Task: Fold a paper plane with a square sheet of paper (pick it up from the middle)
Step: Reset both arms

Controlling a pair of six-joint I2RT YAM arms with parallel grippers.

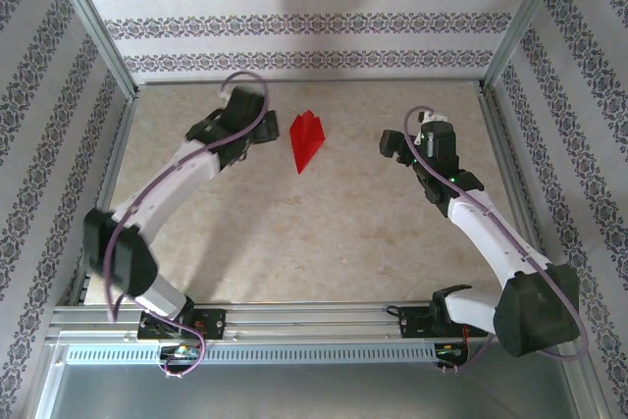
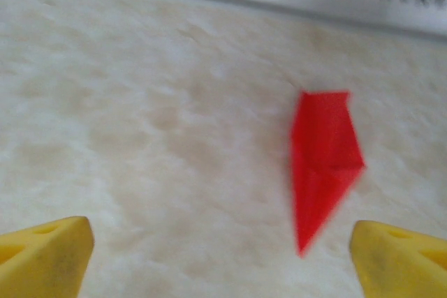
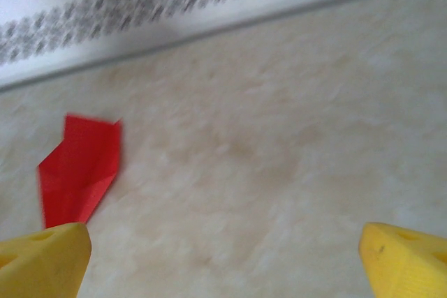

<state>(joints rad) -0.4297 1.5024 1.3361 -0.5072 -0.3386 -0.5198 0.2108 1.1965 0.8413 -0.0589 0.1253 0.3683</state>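
Paper plane [image 1: 306,139] lies folded on the tabletop [image 1: 324,233], near the left claw [image 1: 263,134] and farther from the right claw [image 1: 392,147], both gaping wide and empty, so the smart move looks like backing away high, never brushing its nose.

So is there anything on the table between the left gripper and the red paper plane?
Nothing visible. The left gripper, jaws open, sits close beside the paper plane, and just bare table lies between them.
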